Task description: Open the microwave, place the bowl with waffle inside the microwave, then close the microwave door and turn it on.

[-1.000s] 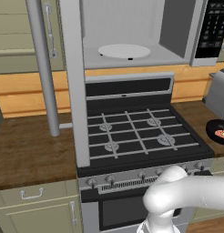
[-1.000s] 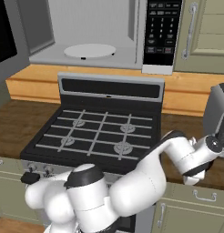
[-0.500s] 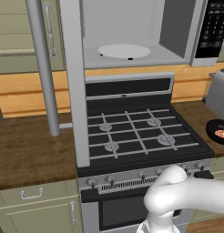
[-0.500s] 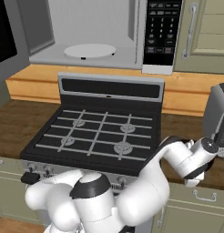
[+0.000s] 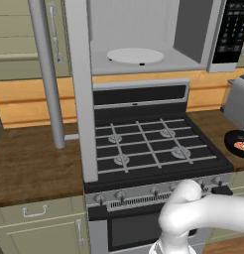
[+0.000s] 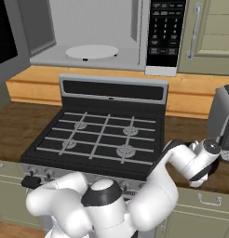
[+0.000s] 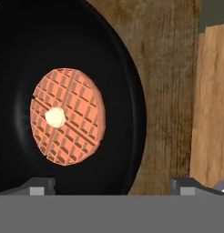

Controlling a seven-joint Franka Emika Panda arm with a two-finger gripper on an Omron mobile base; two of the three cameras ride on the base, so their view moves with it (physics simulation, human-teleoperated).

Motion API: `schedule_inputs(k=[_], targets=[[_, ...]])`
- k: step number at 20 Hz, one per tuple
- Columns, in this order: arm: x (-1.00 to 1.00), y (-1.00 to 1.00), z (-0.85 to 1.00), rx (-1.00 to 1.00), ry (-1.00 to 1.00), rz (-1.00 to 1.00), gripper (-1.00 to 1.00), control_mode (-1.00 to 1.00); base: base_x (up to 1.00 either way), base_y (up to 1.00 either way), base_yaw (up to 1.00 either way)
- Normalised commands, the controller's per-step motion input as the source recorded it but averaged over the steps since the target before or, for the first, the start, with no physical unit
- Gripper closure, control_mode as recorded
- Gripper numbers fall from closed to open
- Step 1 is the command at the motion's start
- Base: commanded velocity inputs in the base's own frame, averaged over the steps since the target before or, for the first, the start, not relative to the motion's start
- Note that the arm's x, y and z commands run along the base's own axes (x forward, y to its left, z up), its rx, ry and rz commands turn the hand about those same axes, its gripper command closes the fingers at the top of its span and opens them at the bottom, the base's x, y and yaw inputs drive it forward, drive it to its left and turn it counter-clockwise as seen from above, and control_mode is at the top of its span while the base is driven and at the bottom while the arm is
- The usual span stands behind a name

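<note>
The large silver-framed microwave point(image 5: 144, 44) hangs above the black gas stove point(image 5: 149, 149) with its pale grey cavity exposed and the white round turntable point(image 5: 135, 55) bare. Its wide silver-framed door point(image 5: 79, 89) with the long vertical bar handle point(image 5: 47, 74) stands swung fully out to the left, so the opening step looks done. The black button panel point(image 6: 165, 35) sits at the cavity's right edge. A brown wooden worktop point(image 5: 30, 163) runs on both sides of the stove, and a grey boxy appliance point(image 6: 223, 118) stands at the far right.

The white arm point(image 6: 181, 162) reaches low over the right-hand worktop. There, just right of the stove and in front of the grey appliance, rests the small round black bowl point(image 5: 238, 143) holding a flat orange-brown waffle point(image 7: 68, 116) with a pale pat of butter on top point(image 7: 55, 117). In the hand view the bowl's interior lies directly beneath the gripper point(image 7: 111, 184), whose fingers point(image 7: 38, 186) stand spread wide with nothing between them; the right-hand one sits beyond the rim, over bare wood, the other over the bowl's inside.

The bowl is probably rigid and light, but its glossy sides would likely slip under a side pinch. The safer hold seems to be across the rim wall, one finger inside and one outside, clear of the waffle, and kept level so the loose waffle does not slide during the lift to the turntable
</note>
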Motion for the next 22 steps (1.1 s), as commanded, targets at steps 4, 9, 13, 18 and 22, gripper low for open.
schedule_inputs(k=[4, 9, 13, 18, 22], targets=[[0.19, -0.21, -0.16, 0.0, 0.0, -0.06, -1.0, -1.0, 0.0, 0.0, 0.0], [0.03, -0.15, -0.27, 0.0, 0.01, -0.1, -1.0, -1.0, 0.0, 0.0, 0.0], [0.0, -0.04, -0.31, -0.03, 0.0, -0.11, -1.0, -1.0, 0.0, 0.0, 0.0], [0.0, 0.0, -0.28, -0.04, 0.0, -0.11, -1.0, -1.0, 0.0, 0.0, 0.0], [0.0, 0.0, -0.17, -0.02, 0.0, -0.11, 1.0, -1.0, 0.0, 0.0, 0.0]])
